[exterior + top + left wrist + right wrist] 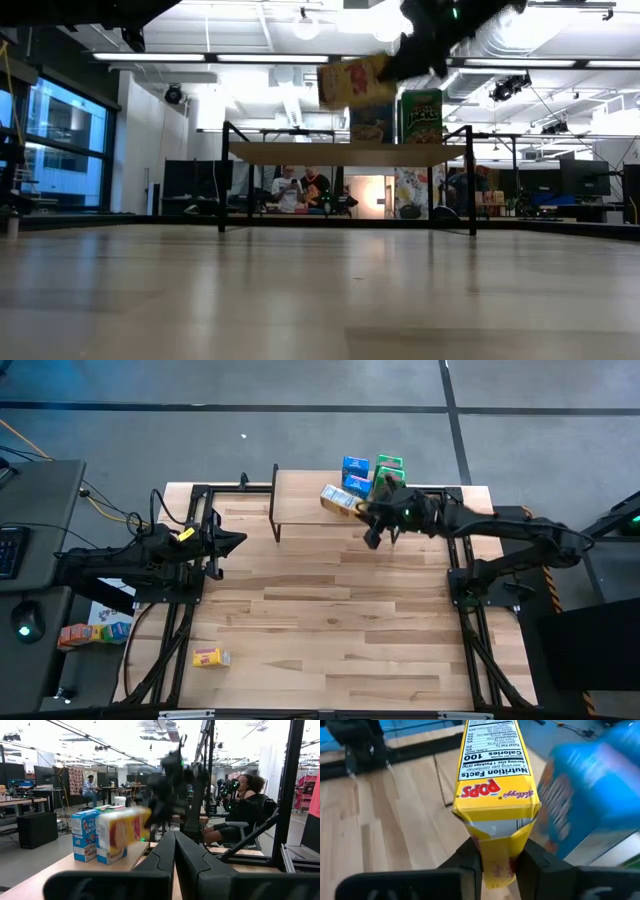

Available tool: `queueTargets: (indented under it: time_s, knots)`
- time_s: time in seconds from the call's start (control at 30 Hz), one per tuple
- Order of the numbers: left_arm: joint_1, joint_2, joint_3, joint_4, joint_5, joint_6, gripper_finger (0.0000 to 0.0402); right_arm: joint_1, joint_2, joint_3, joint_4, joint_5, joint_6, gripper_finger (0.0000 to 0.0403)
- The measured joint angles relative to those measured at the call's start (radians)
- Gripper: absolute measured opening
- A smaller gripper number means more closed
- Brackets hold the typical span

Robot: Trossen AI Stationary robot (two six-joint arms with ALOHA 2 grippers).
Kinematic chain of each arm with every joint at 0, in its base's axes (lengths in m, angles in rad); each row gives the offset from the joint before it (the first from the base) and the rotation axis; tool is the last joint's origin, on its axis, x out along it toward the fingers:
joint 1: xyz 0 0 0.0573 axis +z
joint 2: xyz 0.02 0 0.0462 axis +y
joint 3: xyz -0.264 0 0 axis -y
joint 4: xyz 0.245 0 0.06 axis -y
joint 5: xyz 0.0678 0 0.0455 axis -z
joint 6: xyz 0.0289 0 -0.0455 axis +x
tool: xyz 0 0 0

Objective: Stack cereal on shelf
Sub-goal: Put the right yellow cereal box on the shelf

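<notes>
My right gripper (368, 510) is shut on a yellow cereal box (340, 499) above the shelf (310, 500), a light wood riser with black legs at the table's far side. Two blue boxes (355, 472) and two green boxes (388, 468) stand upright on the shelf's right half. In the low view the yellow box (352, 82) hangs above the shelf top (340, 152). A second yellow box (211, 656) lies on the table near the front left. My left gripper (236, 542) is shut and empty at the table's left. My right gripper pinches the yellow box by its two broad faces near one end (496, 851), between its two fingers (470, 857). The fingers reach along the box from the table's right side. The box is lifted clear above the shelf and lies roughly level, a narrow side up.
Black frame rails run along the table's left and right edges. More small boxes (90, 632) lie off the table at the left. People sit in the room beyond the table. The shelf's left half (300, 495) is bare wood.
</notes>
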Motion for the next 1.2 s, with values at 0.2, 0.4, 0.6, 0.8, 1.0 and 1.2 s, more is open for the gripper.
queueTargets:
  time_s: [0.2,0.4,0.6,0.8,1.0,1.2]
  knots:
    - [0.0,0.0,0.0,0.008,-0.001,0.0,0.0,0.005,0.132,0.394,-0.458,0.029,0.141,0.0055]
    - [0.0,0.0,0.0,0.008,-0.001,0.0,0.0,0.033,0.38,0.8,-0.87,0.026,0.239,0.0055]
    - [0.0,0.0,0.0,0.008,-0.001,-0.007,0.0,0.057,0.609,1.152,-1.154,0.022,0.242,0.0055]
    - [0.0,0.0,0.0,0.004,0.0,-0.013,0.0,0.072,0.741,1.377,-1.313,0.019,0.293,0.0054]
    - [0.0,0.0,0.0,0.0,0.0,-0.022,0.0,0.049,0.724,1.286,-1.315,-0.052,0.339,0.0054]
    - [0.0,0.0,0.0,0.0,0.001,-0.034,0.0,0.034,0.718,1.264,-1.315,-0.062,0.348,0.0054]
